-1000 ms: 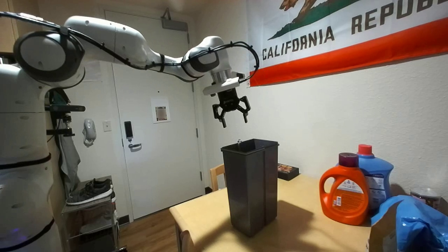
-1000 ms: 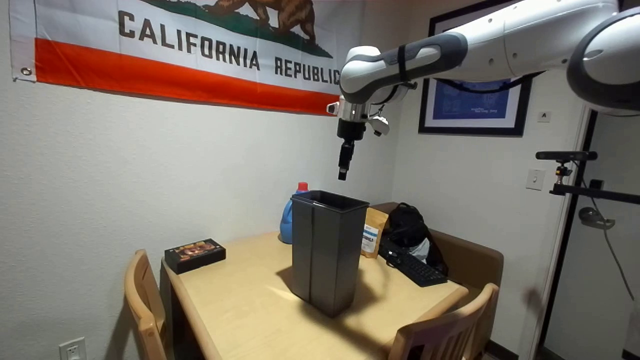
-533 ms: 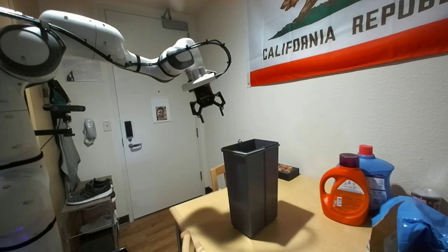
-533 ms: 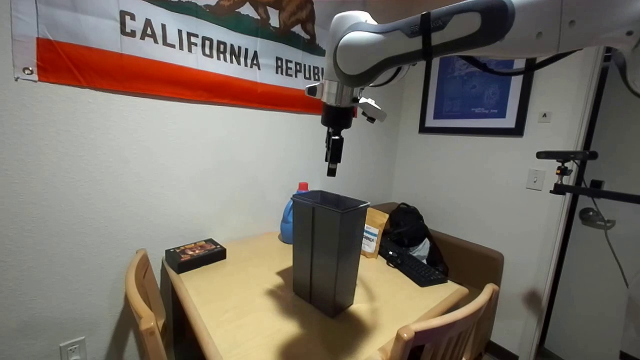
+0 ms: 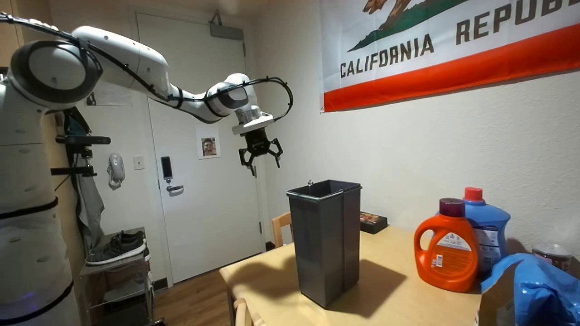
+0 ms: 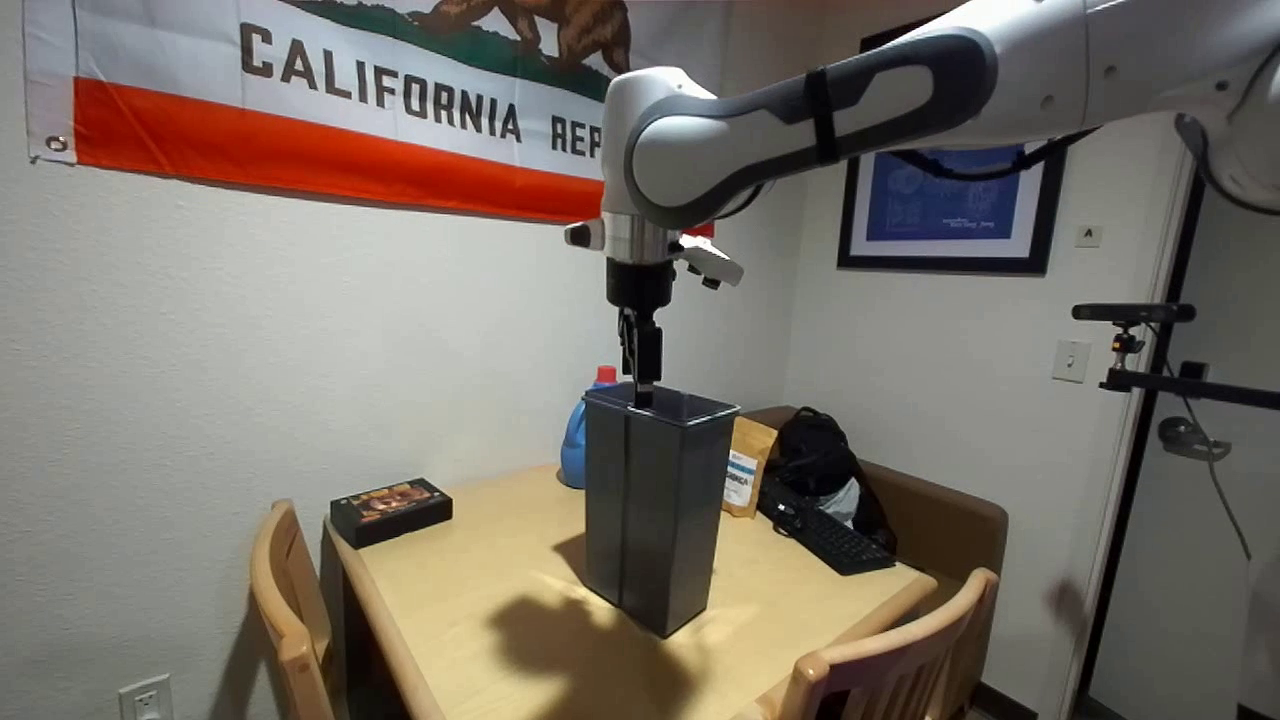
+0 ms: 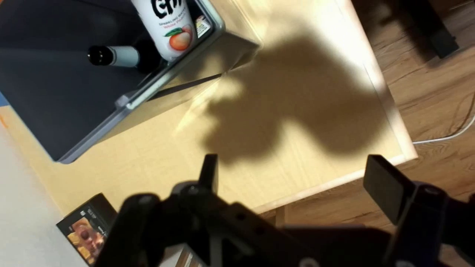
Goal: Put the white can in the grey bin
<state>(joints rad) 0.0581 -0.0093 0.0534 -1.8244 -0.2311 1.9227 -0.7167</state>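
Note:
The white can (image 7: 165,22) shows in the wrist view inside the grey bin (image 7: 87,144), leaning near the rim with its fruit label visible. Its top is cut off by the frame edge. In both exterior views the can is hidden by the bin walls. The grey bin (image 5: 317,244) stands upright on the table, also in an exterior view (image 6: 650,520). My gripper (image 5: 265,169) is open and empty, beside the bin and above its rim height. In an exterior view its fingertips (image 6: 644,397) overlap the bin's rim. In the wrist view only table and floor show between the fingers (image 7: 293,159).
A dark bottle neck with a pale label (image 7: 124,56) lies by the can in the bin. An orange jug (image 5: 446,253), a blue bottle (image 5: 491,226) and a black box (image 6: 390,512) stand on the table (image 6: 480,600). Wooden chairs (image 6: 900,650) stand at its edges.
My open gripper has moved away from above the bin to its side, leftward in both exterior views. In the last half second it has also come down. The bin has not moved.

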